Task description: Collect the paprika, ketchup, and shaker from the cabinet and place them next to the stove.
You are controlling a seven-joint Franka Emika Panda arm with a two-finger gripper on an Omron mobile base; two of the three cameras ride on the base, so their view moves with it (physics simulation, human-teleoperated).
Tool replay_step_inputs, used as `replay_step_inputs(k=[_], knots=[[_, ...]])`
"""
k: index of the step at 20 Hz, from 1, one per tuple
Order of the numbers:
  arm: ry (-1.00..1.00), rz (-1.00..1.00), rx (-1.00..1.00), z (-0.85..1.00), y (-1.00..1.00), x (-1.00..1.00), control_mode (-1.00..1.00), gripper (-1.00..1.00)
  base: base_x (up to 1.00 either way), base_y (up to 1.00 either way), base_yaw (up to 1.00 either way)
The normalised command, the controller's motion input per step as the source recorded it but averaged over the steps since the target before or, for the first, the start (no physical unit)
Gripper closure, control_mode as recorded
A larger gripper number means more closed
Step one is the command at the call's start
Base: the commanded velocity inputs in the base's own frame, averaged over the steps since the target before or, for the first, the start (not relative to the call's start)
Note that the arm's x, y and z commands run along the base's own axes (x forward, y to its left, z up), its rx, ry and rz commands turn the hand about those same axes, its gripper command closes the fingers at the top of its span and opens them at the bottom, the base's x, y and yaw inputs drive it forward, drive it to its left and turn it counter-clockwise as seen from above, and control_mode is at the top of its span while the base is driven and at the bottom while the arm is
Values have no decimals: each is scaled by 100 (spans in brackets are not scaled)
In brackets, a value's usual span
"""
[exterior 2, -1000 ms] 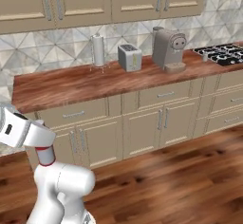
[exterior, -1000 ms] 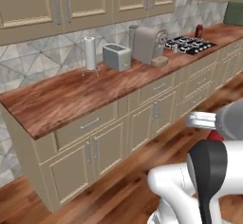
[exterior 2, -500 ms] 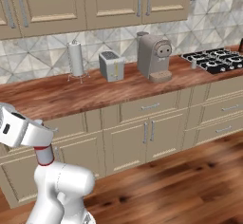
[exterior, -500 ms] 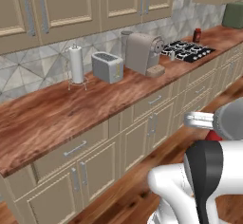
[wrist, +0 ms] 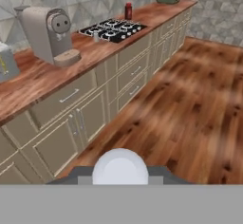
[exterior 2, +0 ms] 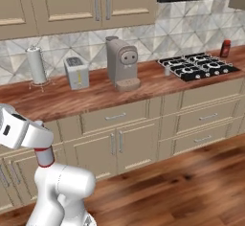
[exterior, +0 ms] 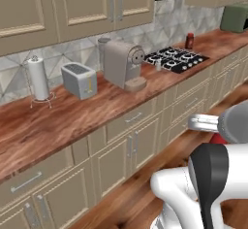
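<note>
Bare wooden counter (exterior 2: 95, 98) between toaster (exterior 2: 77, 73) and coffee machine (exterior 2: 122, 63), machine clear of stove (exterior 2: 198, 66) at its nine o'clock, paprika (exterior 2: 225, 48) at stove's two o'clock, open floor (wrist: 190, 104) below.

Paprika (exterior 2: 225, 48) behind stove (exterior 2: 198, 67); toaster (exterior 2: 76, 73) left.

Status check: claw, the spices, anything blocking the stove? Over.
Claw shut, load not identifiable. Paprika and shaker already beside stove, one each side. Coffee machine stands apart from stove, no obstruction.
</note>
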Motion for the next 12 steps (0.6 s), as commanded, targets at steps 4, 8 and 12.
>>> replay_step_inputs(k=[4, 8, 12], knots=[[0, 0, 0, 0, 0, 0, 100, 100, 53, -80, 7], [0, 0, 0, 0, 0, 0, 100, 100, 56, -78, 8], [0, 0, 0, 0, 0, 0, 100, 100, 58, -72, 6]])
